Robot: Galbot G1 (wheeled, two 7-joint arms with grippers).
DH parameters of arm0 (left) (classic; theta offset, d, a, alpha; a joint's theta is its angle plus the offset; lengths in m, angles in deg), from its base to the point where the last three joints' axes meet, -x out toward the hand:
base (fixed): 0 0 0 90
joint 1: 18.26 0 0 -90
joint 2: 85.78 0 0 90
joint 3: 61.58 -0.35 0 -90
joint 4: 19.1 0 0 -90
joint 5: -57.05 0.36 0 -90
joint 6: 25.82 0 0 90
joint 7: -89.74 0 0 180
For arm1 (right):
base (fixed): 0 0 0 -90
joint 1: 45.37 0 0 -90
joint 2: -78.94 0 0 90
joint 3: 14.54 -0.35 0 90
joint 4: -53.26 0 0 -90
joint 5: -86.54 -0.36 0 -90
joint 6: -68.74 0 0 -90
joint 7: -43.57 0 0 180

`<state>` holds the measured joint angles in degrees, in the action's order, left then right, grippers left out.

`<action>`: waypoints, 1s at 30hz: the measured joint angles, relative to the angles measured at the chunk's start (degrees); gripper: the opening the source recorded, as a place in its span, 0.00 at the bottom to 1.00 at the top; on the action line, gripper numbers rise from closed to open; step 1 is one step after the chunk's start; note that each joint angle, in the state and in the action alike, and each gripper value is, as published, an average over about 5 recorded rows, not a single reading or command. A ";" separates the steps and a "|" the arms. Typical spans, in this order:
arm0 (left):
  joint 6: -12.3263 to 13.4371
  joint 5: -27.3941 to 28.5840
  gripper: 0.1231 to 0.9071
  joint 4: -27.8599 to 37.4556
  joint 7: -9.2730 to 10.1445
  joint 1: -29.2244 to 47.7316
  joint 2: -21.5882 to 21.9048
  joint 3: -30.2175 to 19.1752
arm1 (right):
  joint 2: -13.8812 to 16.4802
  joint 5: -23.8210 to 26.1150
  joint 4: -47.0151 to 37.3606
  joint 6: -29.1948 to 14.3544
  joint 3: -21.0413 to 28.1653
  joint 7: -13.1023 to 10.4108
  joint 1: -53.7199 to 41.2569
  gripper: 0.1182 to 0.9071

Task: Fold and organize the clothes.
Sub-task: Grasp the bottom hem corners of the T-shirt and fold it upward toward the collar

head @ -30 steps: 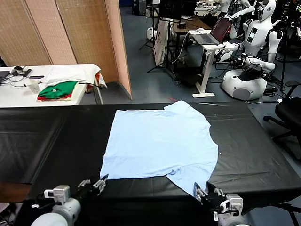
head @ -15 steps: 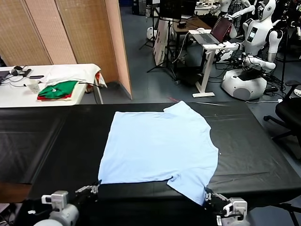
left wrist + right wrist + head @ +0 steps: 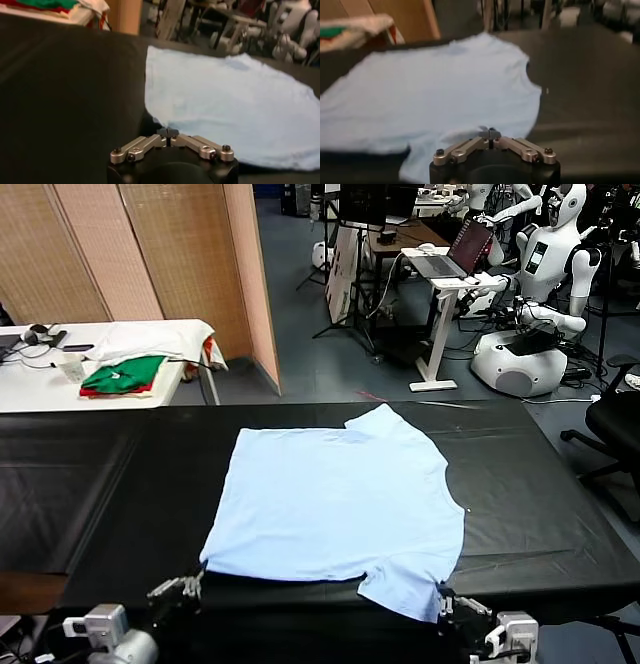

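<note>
Sky-blue T-shirt (image 3: 335,504) flat, hem to the left, collar to the right.

T-shirt (image 3: 335,509) was pale sky-blue, plain on the visible side, no pattern. Table cover (image 3: 90,484) was glossy black. Folded garments (image 3: 122,374) on the side table (image 3: 30,384) were green over red; white cloth (image 3: 150,339) beside them. Side table was white. Folding screen (image 3: 150,249) was tan, woven-looking.
</note>
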<state>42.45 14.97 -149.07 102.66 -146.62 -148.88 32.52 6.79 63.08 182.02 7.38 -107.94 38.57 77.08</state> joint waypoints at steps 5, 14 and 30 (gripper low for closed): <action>0.50 1.69 0.03 3.45 -0.02 6.21 -0.29 -2.03 | 0.98 0.75 -4.81 -0.53 1.79 -0.41 -5.63 0.03; 1.23 3.78 0.03 9.53 -0.55 14.12 0.63 -5.27 | 3.69 1.72 -11.64 -1.57 5.57 -1.29 -14.17 0.03; 2.68 7.31 0.03 18.17 -1.26 22.01 3.25 -10.12 | 4.34 3.68 -21.56 -3.73 10.92 -1.64 -23.02 0.03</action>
<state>45.13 22.28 -130.90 101.40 -124.61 -145.63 22.40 11.13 66.77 160.47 3.64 -97.03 36.93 54.05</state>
